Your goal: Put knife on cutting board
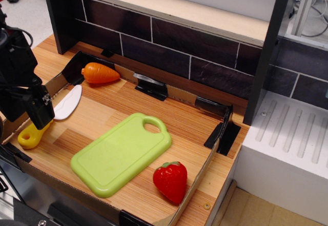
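Observation:
The knife lies at the left of the wooden tray floor, with its white blade (69, 102) pointing up and right and its yellow handle (28, 137) at the lower left. My black gripper (26, 117) hangs right over the upper part of the handle and hides it. Its two fingers (42, 114) stand apart, one on each side of the handle, and hold nothing. The light green cutting board (119, 155) lies flat in the middle of the tray, to the right of the knife, with nothing on it.
An orange toy carrot (100, 73) lies at the tray's back left corner. A red toy strawberry (170, 181) sits by the board's front right edge. Low cardboard walls (197, 181) ring the tray. A dark tiled back wall (195, 44) and a white drainer (287, 144) stand behind and to the right.

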### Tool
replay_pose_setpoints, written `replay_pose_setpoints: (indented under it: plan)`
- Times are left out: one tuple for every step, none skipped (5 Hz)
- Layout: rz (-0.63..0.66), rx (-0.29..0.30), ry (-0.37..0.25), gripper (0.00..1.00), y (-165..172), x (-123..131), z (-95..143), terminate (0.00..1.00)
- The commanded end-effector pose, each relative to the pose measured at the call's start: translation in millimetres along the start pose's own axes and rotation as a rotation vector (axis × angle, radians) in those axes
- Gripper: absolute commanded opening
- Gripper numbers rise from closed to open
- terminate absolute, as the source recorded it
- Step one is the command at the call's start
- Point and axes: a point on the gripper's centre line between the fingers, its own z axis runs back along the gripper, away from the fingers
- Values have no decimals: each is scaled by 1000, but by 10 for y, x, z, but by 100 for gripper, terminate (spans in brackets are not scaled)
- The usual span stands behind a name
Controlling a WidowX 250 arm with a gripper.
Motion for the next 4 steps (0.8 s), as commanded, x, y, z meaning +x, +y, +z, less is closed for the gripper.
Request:
replay_pose_setpoints:
  plan:
    - [11,53,-38,100,57,130,-124,0]
    - [4,74,-41,100,47,100,-233,0]
    - [9,95,-43,100,58,89,-318,0]
    - [-22,113,-24,100,40,91,-373,0]
